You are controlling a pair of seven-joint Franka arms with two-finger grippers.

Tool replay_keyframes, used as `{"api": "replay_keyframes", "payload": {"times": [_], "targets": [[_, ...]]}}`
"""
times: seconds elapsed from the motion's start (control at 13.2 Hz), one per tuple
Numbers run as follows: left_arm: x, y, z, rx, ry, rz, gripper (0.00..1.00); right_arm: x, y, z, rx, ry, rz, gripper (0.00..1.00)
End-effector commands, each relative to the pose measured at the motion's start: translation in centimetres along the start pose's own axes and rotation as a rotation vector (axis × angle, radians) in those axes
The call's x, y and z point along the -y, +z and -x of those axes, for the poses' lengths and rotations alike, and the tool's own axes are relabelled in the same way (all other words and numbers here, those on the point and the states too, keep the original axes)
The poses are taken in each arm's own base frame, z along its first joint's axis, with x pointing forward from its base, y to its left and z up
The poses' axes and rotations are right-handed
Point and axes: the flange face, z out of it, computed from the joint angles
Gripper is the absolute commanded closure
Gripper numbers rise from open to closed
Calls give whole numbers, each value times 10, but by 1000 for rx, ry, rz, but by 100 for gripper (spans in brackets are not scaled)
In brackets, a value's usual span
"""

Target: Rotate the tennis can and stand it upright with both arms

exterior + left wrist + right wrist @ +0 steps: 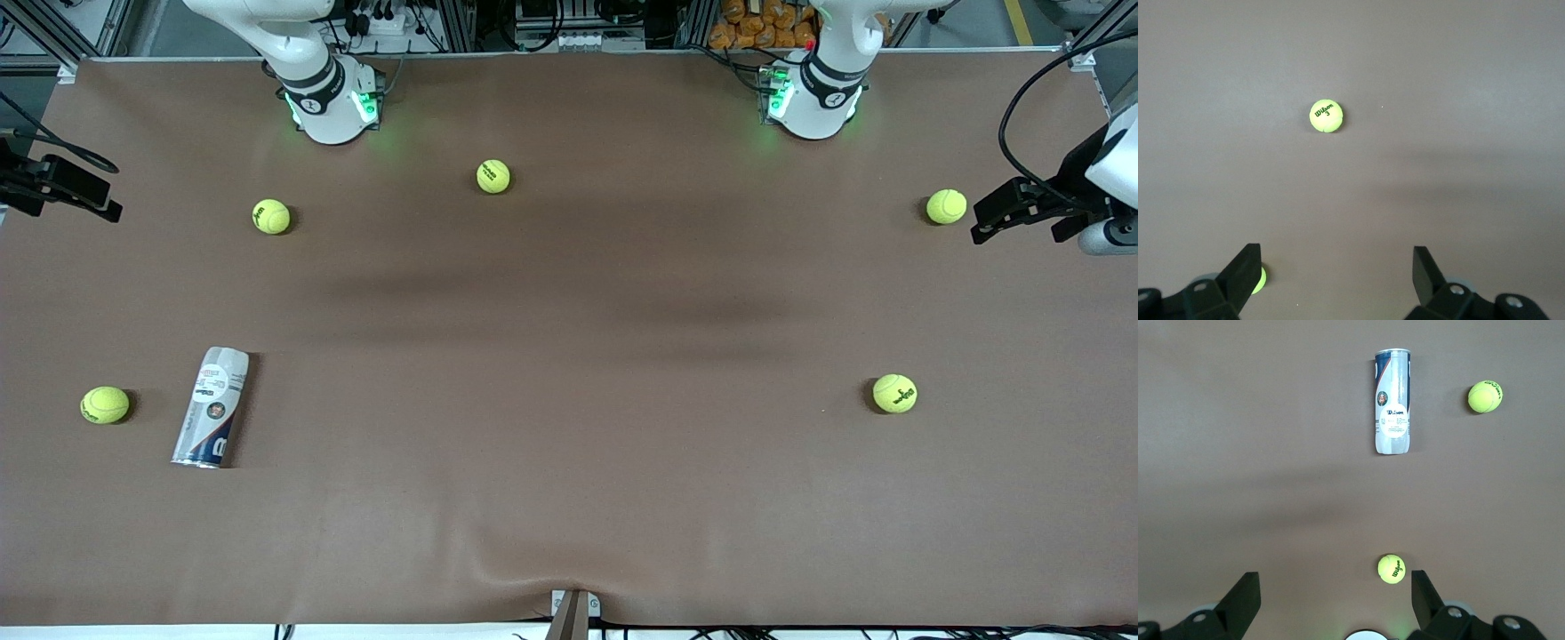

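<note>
Big brown desk first: nothing on it has been touched, so this looks like the very start, with the reach not yet begun. Both arms are parked high at the desk's two ends. The right gripper hangs over the right arm's end with its jaws wide open and empty, and the left gripper hangs over the left arm's end, jaws also spread with nothing in them.

The tennis can lies on its side toward the right arm's end, quite near the front camera, silvery rim pointing at that camera. My guess for the next move: the right arm drops to the can while the left comes across to help turn it and stand it up.

Five tennis balls are scattered about; one sits just beside the can.

Readable text: "Wilson" on the can's label, and "Wilson 3" on a ball in the left wrist view.
</note>
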Motion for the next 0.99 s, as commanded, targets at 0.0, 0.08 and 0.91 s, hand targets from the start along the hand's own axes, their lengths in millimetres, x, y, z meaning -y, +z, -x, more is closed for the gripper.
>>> {"api": "replay_keyframes", "payload": {"times": [0.0, 0.08, 0.91], "targets": [[1, -3, -2, -5, 22, 5, 0, -4, -1, 0, -3, -5, 5, 0], [2, -3, -2, -4, 22, 5, 0, -4, -1, 0, -3, -4, 5, 0], [5, 0, -2, 12, 15, 6, 0, -11, 140, -99, 101, -53, 82, 0]]}}
